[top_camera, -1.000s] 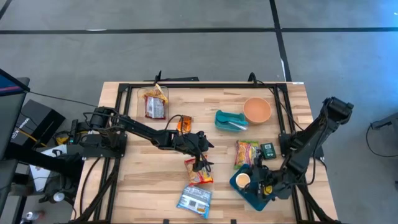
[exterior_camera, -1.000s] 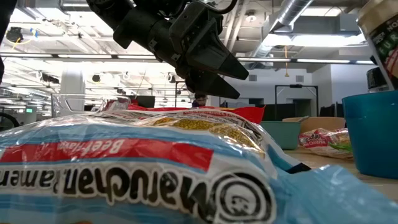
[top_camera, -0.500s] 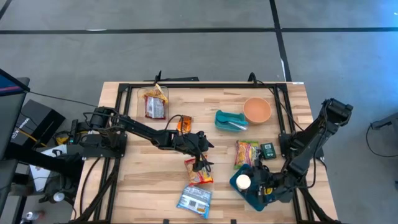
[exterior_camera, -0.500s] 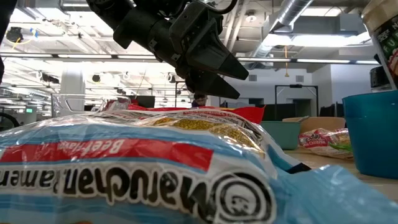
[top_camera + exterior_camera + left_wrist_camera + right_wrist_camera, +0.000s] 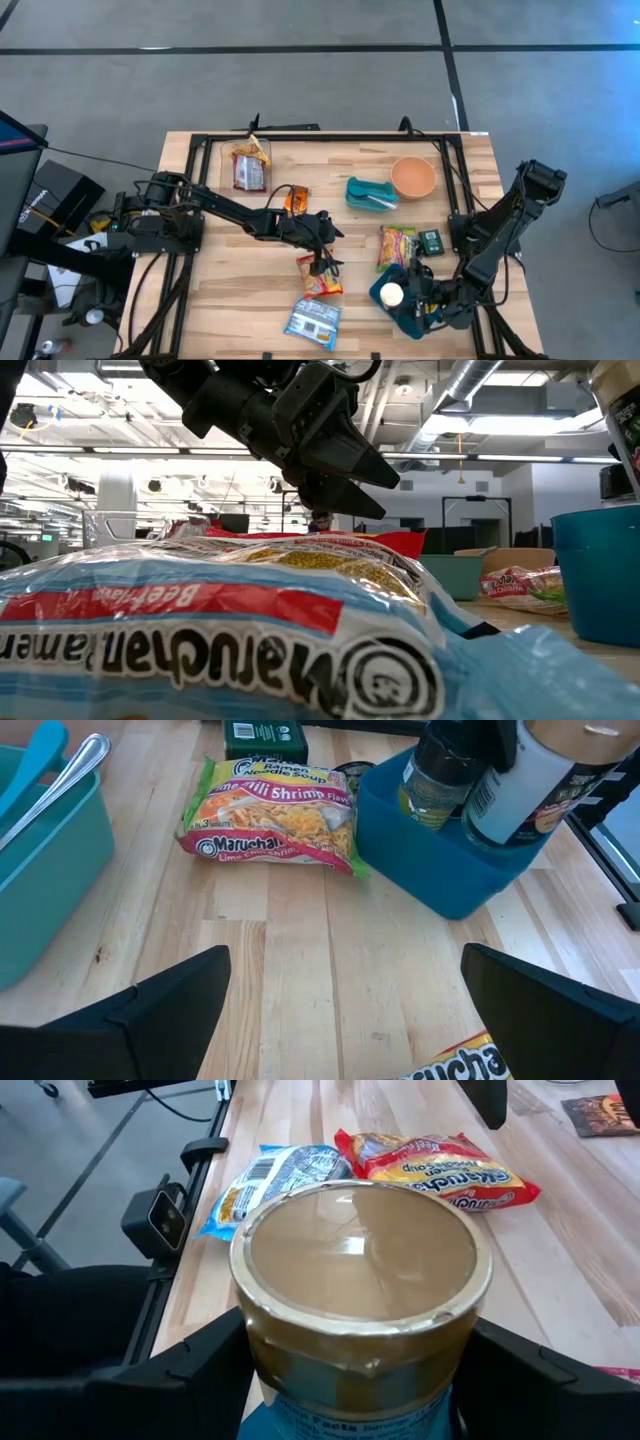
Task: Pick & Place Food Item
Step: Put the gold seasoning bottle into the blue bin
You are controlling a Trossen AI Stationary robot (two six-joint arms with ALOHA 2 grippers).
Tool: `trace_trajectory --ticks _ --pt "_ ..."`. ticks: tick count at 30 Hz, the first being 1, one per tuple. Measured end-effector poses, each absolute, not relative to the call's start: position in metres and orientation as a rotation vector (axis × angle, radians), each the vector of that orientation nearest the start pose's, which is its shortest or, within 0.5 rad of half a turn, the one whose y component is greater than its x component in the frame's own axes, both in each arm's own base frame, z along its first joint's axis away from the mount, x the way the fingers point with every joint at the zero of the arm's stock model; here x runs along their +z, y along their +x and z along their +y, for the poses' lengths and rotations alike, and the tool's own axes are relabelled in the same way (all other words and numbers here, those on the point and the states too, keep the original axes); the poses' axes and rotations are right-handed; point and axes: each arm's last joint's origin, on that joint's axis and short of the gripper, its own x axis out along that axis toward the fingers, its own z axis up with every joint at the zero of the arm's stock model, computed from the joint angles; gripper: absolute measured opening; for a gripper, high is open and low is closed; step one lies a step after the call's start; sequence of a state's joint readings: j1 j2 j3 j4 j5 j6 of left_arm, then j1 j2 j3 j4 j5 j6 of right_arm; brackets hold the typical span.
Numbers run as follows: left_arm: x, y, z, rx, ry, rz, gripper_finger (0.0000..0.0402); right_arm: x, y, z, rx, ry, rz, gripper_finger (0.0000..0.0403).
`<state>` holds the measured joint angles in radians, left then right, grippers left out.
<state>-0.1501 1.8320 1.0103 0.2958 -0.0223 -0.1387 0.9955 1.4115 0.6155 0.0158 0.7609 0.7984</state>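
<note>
A round cup with a tan lid [image 5: 362, 1260] is grasped between the two fingers of the right gripper [image 5: 412, 297], one finger [image 5: 170, 1380] on each side of it. In the high view this cup [image 5: 391, 293] is seen at about 5 o'clock from the middle of the wooden table [image 5: 230, 280], held over the near edge of a dark blue bin [image 5: 398, 312]. In the left wrist view the cup [image 5: 540, 780] is seen tilted at the bin [image 5: 440, 870], with a dark bottle [image 5: 445, 775] beside it in the same bin.

The left gripper [image 5: 325, 250] is held near the table's middle with its fingers spread wide and nothing between them. Just under it, toward 6 o'clock, a red and yellow ramen packet [image 5: 320, 275] is lying, and a blue ramen packet [image 5: 312, 322] is found further toward 6 o'clock, at the table's edge. In the low view the open dark fingers [image 5: 350, 460] are seen above these two packets.

A lime chili shrimp ramen packet [image 5: 396, 246] is placed at 3 o'clock from the left gripper, just beside the bin, and a small dark green box [image 5: 431, 241] lies next to it. A teal tray [image 5: 370, 194] and an orange bowl [image 5: 413, 177] are set at about 1 o'clock. A brown packet [image 5: 248, 165] is at 11 o'clock, and a small orange packet [image 5: 294, 198] lies between it and the middle.
</note>
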Motion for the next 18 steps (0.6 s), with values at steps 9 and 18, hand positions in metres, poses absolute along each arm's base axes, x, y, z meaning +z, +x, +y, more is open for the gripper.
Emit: trace_trajectory --ticks 9,18 --pt "0.1713 0.3784 -0.0566 -0.088 -0.09 0.532 0.039 0.171 0.1558 0.2036 0.062 0.093 0.53 0.0276" --pt "0.1713 0.3784 -0.0566 -0.089 -0.09 0.532 0.039 0.1703 0.1552 0.2028 0.07 0.021 0.532 0.0276"
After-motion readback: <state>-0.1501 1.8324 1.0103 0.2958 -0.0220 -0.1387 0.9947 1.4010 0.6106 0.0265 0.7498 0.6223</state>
